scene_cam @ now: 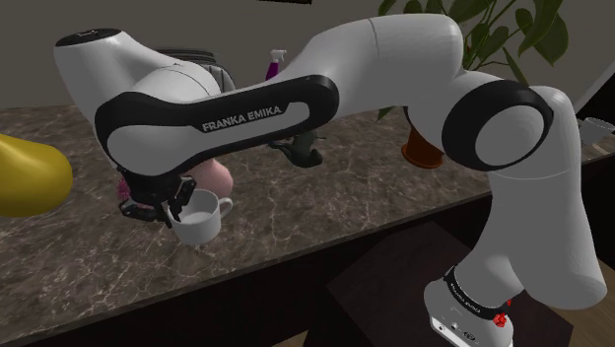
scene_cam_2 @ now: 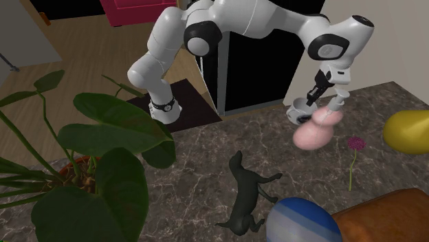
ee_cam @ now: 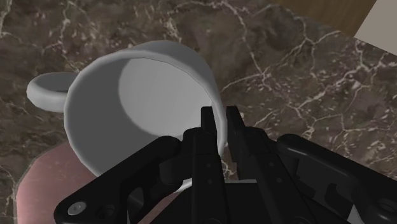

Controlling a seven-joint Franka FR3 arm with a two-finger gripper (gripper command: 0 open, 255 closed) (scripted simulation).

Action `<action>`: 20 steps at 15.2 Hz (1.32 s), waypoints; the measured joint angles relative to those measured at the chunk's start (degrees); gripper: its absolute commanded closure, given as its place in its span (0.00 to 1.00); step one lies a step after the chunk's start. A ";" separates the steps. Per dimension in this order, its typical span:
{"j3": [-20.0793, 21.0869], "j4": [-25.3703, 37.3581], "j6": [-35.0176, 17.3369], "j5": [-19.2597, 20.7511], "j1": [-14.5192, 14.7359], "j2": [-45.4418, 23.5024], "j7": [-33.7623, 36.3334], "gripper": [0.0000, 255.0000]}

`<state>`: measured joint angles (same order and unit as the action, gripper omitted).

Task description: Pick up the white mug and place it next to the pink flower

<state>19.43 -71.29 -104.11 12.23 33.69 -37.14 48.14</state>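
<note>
The white mug (ee_cam: 140,102) is clasped by its rim, one finger inside and one outside. My gripper (ee_cam: 221,118) is shut on it, and the mug looks slightly tilted. In the shoulder view the mug (scene_cam: 200,217) sits low at the marble counter (scene_cam: 325,197) near its front edge, under the gripper (scene_cam: 175,212). I cannot tell whether it touches the counter. A pink vase (scene_cam_2: 313,134) is right beside the mug (scene_cam_2: 301,110). The pink flower (scene_cam_2: 355,144) on a thin green stem stands further along the counter, beyond the vase from the gripper (scene_cam_2: 317,103).
A dark animal figurine (scene_cam_2: 246,196) lies mid-counter. A yellow rounded object (scene_cam_2: 409,130) sits past the flower. A blue striped ball (scene_cam_2: 302,220) and a brown block (scene_cam_2: 385,216) are nearby. A large-leafed potted plant (scene_cam_2: 89,151) stands at the other end.
</note>
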 measured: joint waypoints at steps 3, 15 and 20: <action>-0.09 -1.84 -2.11 0.17 -0.11 -0.31 0.24 1.00; -0.15 -2.92 -3.34 0.27 -0.22 -0.45 0.34 0.00; 0.02 -0.10 -0.02 -0.03 -0.01 0.16 0.03 0.00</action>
<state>19.45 -71.39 -104.13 12.20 33.68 -36.98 48.16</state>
